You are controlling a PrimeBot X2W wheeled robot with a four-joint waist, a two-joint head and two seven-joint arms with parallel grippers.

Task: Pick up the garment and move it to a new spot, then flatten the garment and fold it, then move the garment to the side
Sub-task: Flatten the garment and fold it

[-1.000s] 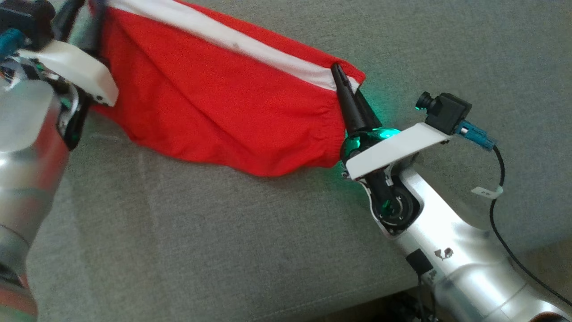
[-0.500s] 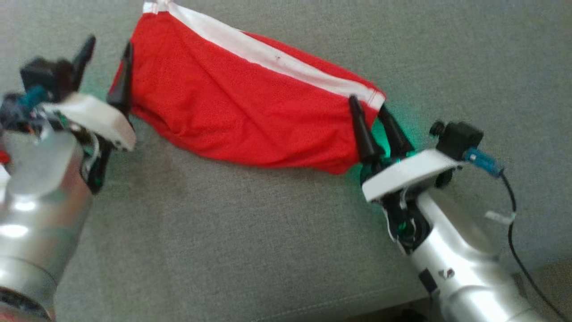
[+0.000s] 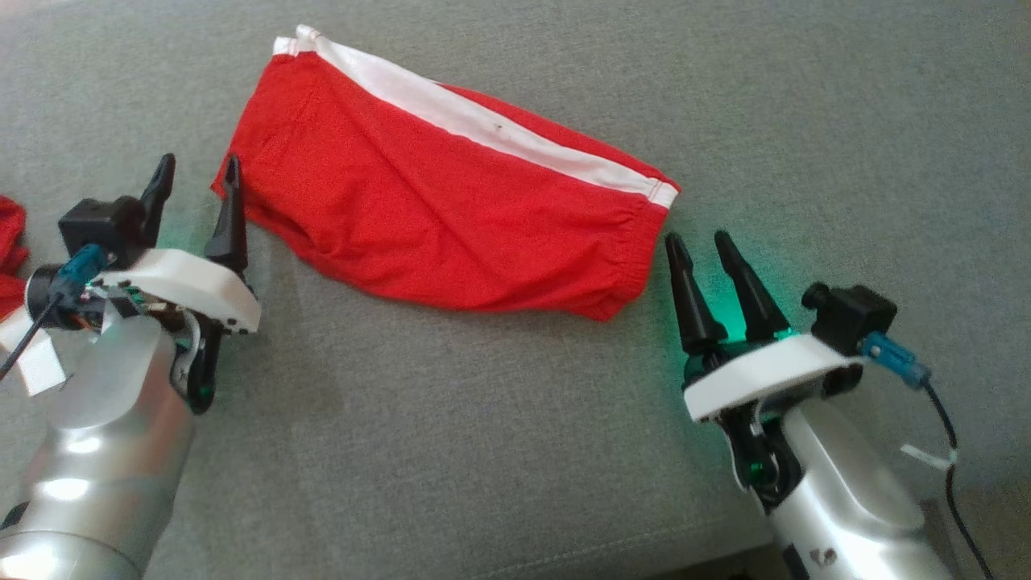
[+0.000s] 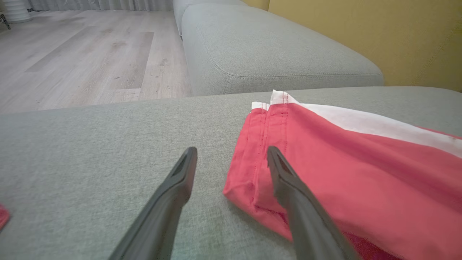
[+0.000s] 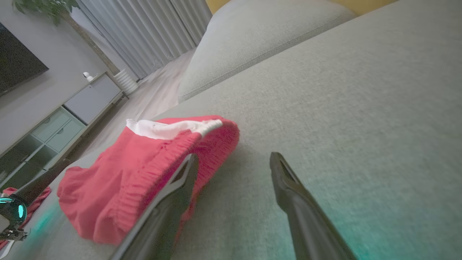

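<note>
The garment [image 3: 443, 209] is a pair of red shorts with a white side stripe, lying flat and folded on the grey sofa seat [image 3: 451, 435]. My left gripper [image 3: 200, 159] stands open just off its left end, with the right finger beside the hem. In the left wrist view that gripper [image 4: 231, 150] is open, one finger over the garment's [image 4: 343, 173] corner and nothing between the fingers. My right gripper [image 3: 697, 237] is open a little clear of the waistband end. In the right wrist view it [image 5: 234, 156] is empty, with the garment [image 5: 126, 180] to the left.
Another red cloth [image 3: 8, 242] lies at the far left of the seat. The sofa's front edge [image 3: 644, 556] runs across the lower right corner of the head view. A second grey cushion [image 4: 270, 54], wood floor [image 4: 90, 54] and a yellow wall [image 4: 361, 32] lie beyond.
Both grippers were shut on the garment's ends; they have opened, let it go and drawn back. The garment now rests flat on the seat. The head camera has also shifted.
</note>
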